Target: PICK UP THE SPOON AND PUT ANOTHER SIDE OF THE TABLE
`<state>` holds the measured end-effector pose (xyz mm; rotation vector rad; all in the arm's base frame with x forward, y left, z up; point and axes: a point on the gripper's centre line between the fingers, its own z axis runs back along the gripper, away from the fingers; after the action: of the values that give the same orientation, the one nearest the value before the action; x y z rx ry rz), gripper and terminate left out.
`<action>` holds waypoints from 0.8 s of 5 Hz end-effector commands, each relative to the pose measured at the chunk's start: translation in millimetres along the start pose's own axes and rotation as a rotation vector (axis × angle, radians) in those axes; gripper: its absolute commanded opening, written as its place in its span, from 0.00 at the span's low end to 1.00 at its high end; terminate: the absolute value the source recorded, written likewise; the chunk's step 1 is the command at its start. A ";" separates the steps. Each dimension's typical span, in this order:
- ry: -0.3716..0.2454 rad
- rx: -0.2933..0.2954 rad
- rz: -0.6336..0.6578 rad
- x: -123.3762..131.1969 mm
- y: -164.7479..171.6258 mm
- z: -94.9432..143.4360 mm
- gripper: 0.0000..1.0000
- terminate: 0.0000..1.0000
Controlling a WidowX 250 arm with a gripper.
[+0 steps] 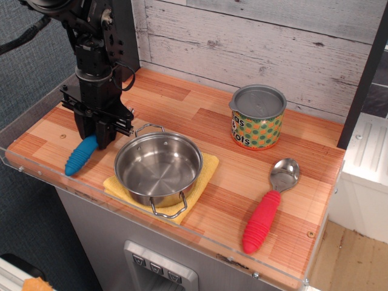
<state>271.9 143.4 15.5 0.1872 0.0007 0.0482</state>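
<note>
1. The black end effector (95, 138) is hanging over the left end of the desk (200, 118), its fingers pointing down at the upper end of the spoon (80, 155).
2. Whether the fingers are clamping the spoon or merely standing around it I cannot tell; the spoon's head is hiding behind them.
3. The spoon's blue ribbed handle is slanting toward the front-left corner, close to the front edge.
4. A steel pan (159, 167) is sitting on a yellow cloth (206, 170) just beside the end effector, near the front edge.
5. A patterned can (257, 117) is standing toward the back edge.
6. A red-handled spoon (270, 205) is lying near the right edge.
</note>
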 end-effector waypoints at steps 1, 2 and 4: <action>-0.040 0.009 -0.024 -1.9 6.2 16.1 1.00 0.00; -0.035 0.036 -0.015 -3.9 7.8 23.1 1.00 0.00; -0.105 0.037 0.009 -6.9 12.3 50.7 1.00 0.00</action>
<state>265.7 140.7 53.0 0.2079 -0.0599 0.0420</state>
